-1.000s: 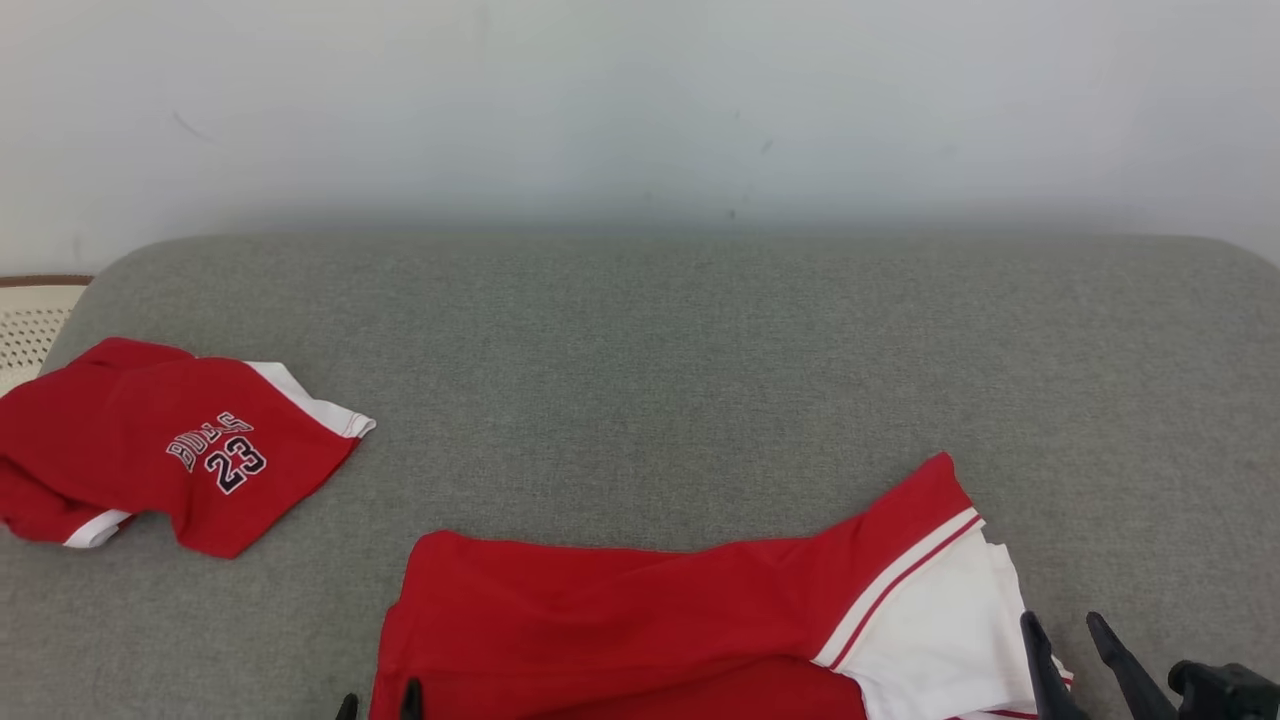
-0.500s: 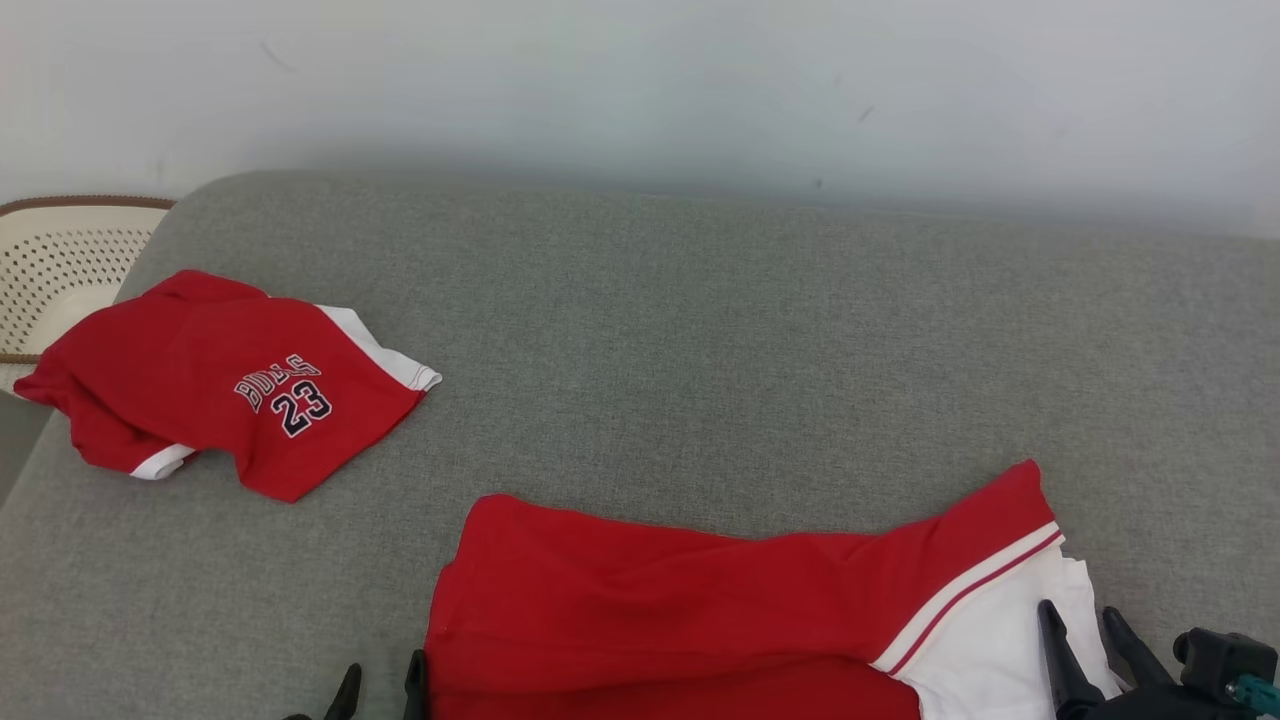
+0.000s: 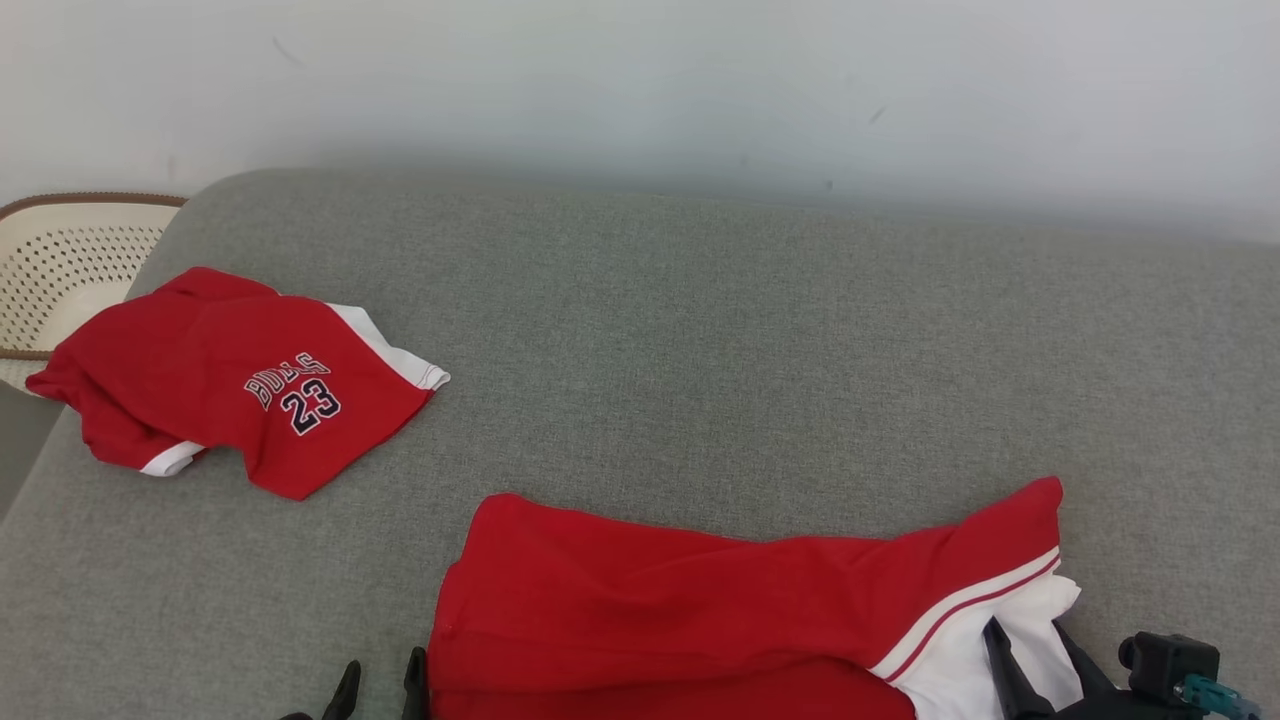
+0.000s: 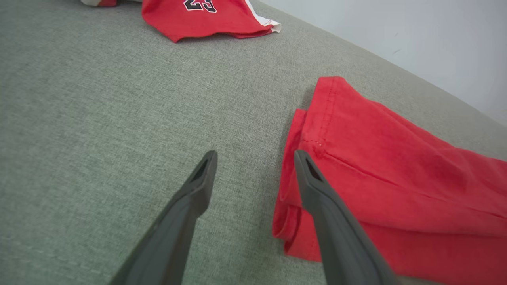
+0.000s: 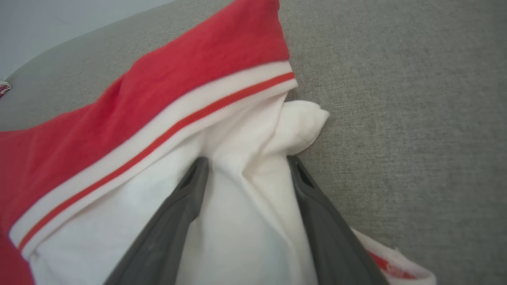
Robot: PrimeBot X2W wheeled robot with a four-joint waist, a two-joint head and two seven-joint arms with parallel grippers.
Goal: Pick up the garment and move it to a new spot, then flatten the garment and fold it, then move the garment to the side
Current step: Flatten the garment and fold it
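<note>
head view: the garment [image 3: 700,610], red with a white band and a thin red stripe at its right end, lies spread across the near part of a grey upholstered surface [image 3: 700,330], running off the bottom edge. the left gripper [image 3: 381,690] pokes up at the lower edge, just beside the garment's left hem, its two dark tips a little apart. the right gripper [image 3: 1035,660] sits at the garment's white end, one finger either side of a white fold. well apart, at the far left, lies a second red garment [image 3: 220,380] with white trim; on it, in letters edged white, "bulls" over the number "23". behind it a cream perforated basket [image 3: 60,260] with a brown rim stands past the surface's edge.

left wrist view: the left gripper [image 4: 255,156] is spread wide with only grey fabric between its fingers; one finger lies against the garment's [image 4: 388,166] stitched red corner. the second garment [image 4: 206,16] shows at the top, its "23" cut by the frame.

right wrist view: the right gripper [image 5: 247,162] is also wide – its fingers straddle a bunched ridge of the garment's [image 5: 119,111] white cloth without pinching it. a white scrap with red print [image 5: 392,269] shows at the bottom, too blurred to read.
</note>
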